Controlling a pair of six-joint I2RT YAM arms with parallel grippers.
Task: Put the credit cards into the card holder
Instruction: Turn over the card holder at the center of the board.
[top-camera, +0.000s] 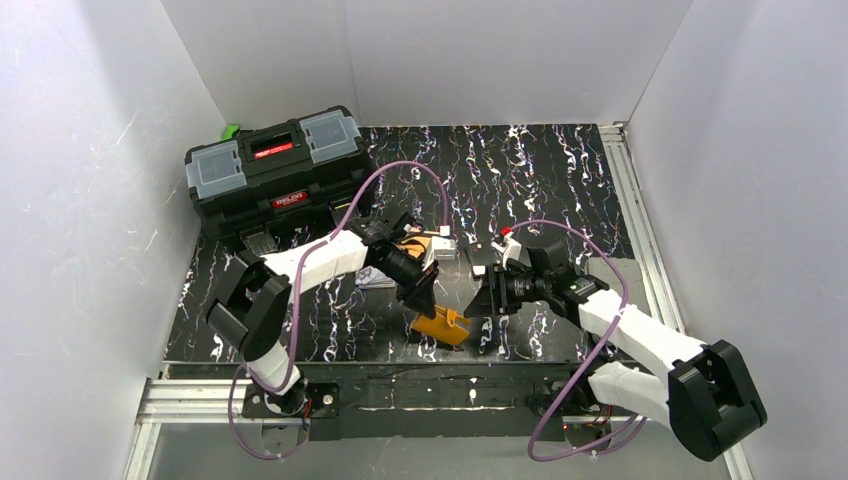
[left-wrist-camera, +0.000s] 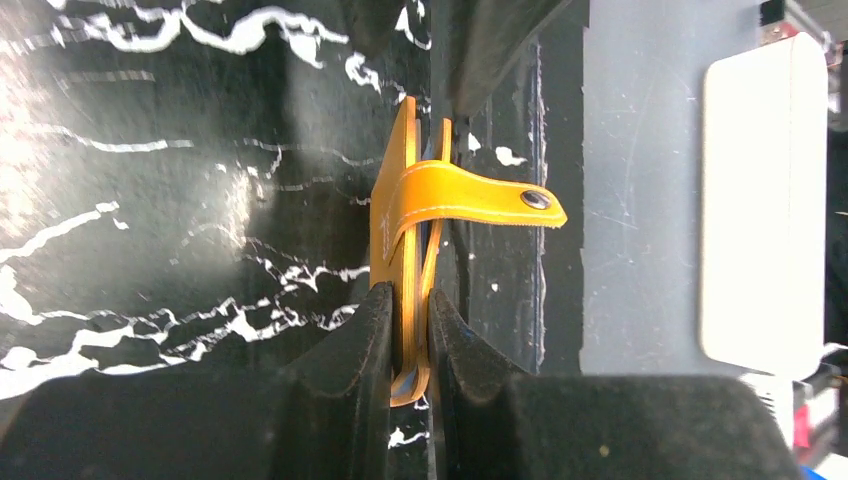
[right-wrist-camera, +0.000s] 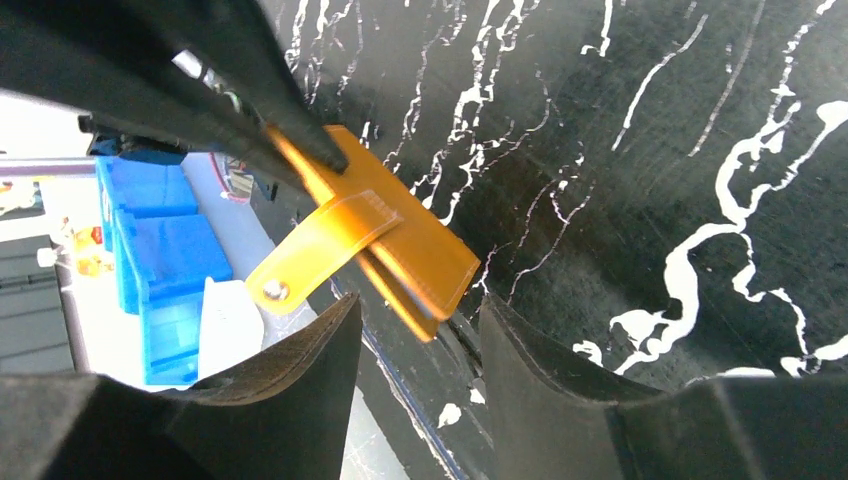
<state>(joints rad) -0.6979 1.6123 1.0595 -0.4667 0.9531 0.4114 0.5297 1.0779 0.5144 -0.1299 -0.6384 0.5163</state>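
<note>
1. My left gripper (left-wrist-camera: 410, 300) is pinched narrow on one edge of the card holder (left-wrist-camera: 440, 195), snap tab loose.
2. Holder is at the table's (top-camera: 560, 170) near edge.
3. My right gripper (right-wrist-camera: 420, 305) stands parted just beside it, holding nothing.

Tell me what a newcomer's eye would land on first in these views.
The bright orange card holder stands out first, pinched by the left end effector near the front middle of the marbled black table, with its snap tab sticking out unfastened. Next comes the right end effector, open and close to the holder's free end. After that, the black toolbox at the back left draws the eye.
</note>
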